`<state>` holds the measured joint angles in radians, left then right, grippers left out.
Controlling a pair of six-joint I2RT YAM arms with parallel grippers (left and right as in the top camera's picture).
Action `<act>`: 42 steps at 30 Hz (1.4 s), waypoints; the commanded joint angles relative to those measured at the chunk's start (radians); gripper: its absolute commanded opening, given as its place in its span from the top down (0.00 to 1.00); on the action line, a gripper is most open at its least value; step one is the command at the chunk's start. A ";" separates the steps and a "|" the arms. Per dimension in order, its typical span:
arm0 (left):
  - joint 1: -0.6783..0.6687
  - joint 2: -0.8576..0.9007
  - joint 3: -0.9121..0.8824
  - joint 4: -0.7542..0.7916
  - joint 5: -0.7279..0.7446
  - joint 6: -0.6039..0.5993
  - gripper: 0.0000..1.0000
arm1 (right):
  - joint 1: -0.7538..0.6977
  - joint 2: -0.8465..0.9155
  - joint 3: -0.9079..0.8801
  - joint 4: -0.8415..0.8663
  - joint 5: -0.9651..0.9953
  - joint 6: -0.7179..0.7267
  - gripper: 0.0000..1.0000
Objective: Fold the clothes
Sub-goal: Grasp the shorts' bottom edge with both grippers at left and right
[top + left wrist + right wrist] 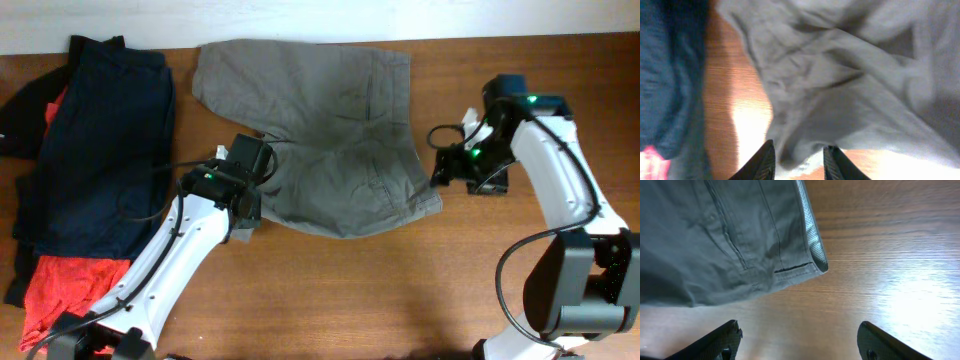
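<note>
The clothes, a pair of wrinkled grey-olive shorts (320,130), lie spread flat at the table's back middle, waistband to the right. My left gripper (245,172) is at the left edge of the near leg. In the left wrist view its fingers (765,162) stand a little apart, and a fold of the shorts (850,75) lies between them, with bare wood showing beside one finger. My right gripper (447,165) hangs just right of the waistband. It is wide open (800,330) over bare wood, and the shorts' waistband corner (812,255) lies ahead of it.
A navy-blue garment (100,150) lies at the left over a black one (20,120), close beside the shorts. An orange-red garment (60,285) sticks out at the front left. The wooden table (400,290) runs to the front and right.
</note>
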<state>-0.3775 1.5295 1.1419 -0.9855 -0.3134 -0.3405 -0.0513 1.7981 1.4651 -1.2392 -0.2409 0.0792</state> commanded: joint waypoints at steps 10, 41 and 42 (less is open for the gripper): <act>0.001 -0.006 -0.141 0.012 0.116 -0.003 0.76 | 0.047 -0.002 -0.168 0.205 -0.017 -0.077 0.21; 0.001 -0.004 -0.334 0.300 0.103 -0.056 0.41 | 0.102 0.028 -0.219 0.320 -0.014 -0.154 0.20; 0.001 -0.004 -0.334 0.311 0.113 -0.056 0.40 | 0.102 0.028 -0.219 0.320 -0.014 -0.154 0.20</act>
<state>-0.3775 1.5295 0.8185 -0.6971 -0.1917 -0.3710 0.0460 1.8175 1.2579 -0.9180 -0.2523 -0.0647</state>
